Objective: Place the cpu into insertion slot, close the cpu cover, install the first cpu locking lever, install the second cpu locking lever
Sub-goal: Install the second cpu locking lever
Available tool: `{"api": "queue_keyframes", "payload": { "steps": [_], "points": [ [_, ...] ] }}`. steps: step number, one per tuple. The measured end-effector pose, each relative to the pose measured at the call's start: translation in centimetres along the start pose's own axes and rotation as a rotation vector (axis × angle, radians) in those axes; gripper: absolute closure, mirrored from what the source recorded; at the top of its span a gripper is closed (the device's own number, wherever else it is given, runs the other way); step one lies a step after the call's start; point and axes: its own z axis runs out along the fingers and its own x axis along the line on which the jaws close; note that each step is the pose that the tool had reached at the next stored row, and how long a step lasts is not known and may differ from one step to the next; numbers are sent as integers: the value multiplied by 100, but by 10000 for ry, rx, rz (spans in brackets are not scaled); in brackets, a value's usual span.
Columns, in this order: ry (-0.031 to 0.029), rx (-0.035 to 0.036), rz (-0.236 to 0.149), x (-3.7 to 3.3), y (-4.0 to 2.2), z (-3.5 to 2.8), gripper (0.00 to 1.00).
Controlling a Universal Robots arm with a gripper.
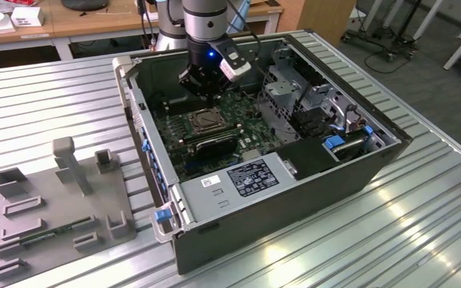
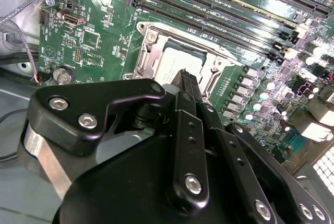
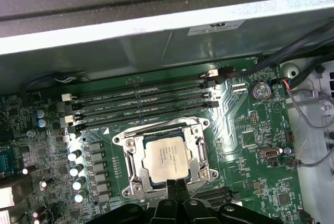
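- Exterior view is showing the gripper hanging inside an open computer case on a ribbed metal table, just above the insertion slot on the green motherboard
- Fingertips are pressing together with nothing between them, as both wrist views are showing, the gripper hovering at the socket's edge
- The cpu is lying flat in the insertion slot, pale square face up, and is also showing in the second wrist view
- The cpu cover is lying down around the chip as a silvery frame
- Long black memory slots are running just beside the socket
- A grey fixture tray is sitting on the table at the exterior view's left, close beside the case
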Motion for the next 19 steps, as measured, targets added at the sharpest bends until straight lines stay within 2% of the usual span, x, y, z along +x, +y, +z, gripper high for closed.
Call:
{"api": "queue_keyframes", "payload": {
  "steps": [19],
  "points": [
    [1,0,-2,-10,-52,0,89]
  ]
}}
